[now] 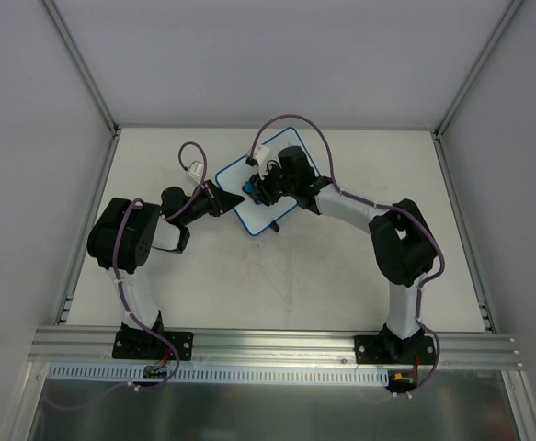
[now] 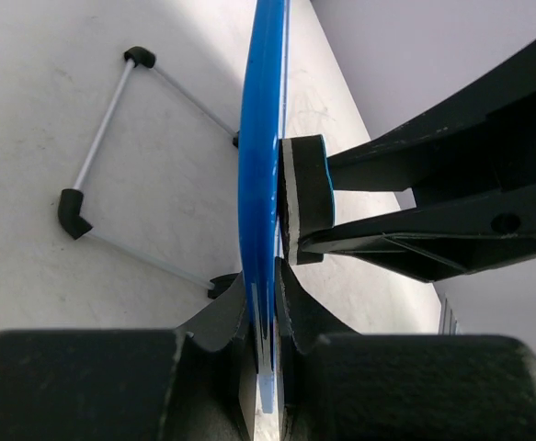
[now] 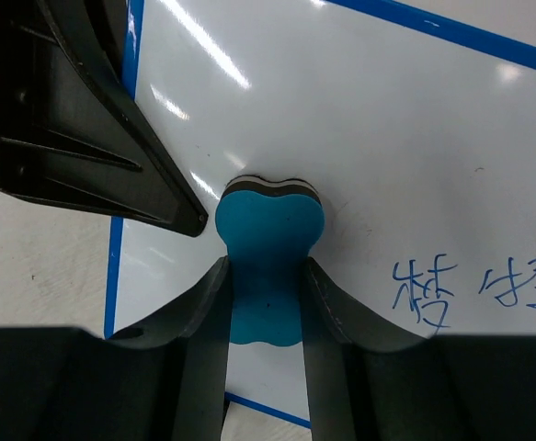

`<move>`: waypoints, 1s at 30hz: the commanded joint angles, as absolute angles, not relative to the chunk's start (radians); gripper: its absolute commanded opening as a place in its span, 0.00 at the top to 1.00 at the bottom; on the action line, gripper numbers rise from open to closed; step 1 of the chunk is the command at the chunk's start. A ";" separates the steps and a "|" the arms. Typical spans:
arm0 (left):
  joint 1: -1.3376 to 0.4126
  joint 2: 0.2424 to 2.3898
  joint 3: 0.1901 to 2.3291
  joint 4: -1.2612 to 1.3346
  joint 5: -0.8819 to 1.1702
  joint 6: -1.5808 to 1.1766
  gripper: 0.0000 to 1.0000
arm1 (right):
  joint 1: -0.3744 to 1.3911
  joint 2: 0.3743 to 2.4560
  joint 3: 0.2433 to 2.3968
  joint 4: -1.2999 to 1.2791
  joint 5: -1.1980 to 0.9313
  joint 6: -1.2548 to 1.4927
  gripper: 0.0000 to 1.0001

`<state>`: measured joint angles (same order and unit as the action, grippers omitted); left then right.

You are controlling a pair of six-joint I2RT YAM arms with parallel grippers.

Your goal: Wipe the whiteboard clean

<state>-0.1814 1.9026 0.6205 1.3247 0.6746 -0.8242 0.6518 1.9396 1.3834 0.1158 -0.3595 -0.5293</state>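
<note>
Right gripper (image 3: 266,276) pinches the eraser (image 3: 269,220) against the whiteboard (image 3: 387,138), upper centre in the top view; left gripper (image 2: 265,299) clamps its rim. Blue writing (image 3: 474,289) at lower right is unwiped, so erasing seems barely begun.

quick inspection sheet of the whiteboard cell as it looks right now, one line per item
surface: off-white table, faint scuff marks
job's things: whiteboard with blue rim, held roughly flat. Blue writing not yet wiped. Blue eraser pressed on the white face, beside the writing, not on it. Thin wire stand with black corners under the board
clutter: nothing seen
grippers: left gripper shut on the whiteboard's rim; right gripper shut on the eraser
cables: purple cables loop over both arms, one arching above the board; no snag seen
surroundings: grey walls on three sides, metal rail along the near edge
</note>
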 commanded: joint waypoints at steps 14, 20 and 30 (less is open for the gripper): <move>-0.146 1.936 0.621 1.612 0.693 -0.836 1.00 | 0.660 2.071 1.542 0.141 -0.071 -0.519 1.00; -0.143 1.939 0.621 1.615 0.712 -0.836 1.00 | 0.623 2.112 1.633 0.097 -0.008 -0.493 1.00; -0.143 1.937 0.618 1.631 0.727 -0.830 1.00 | 0.584 2.123 1.637 0.089 -0.072 -0.456 1.00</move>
<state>-0.1616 1.9244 0.6312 1.3312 0.6979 -0.8555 0.5919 2.0811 1.6394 0.1104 -0.0956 -0.4553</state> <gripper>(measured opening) 0.064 0.349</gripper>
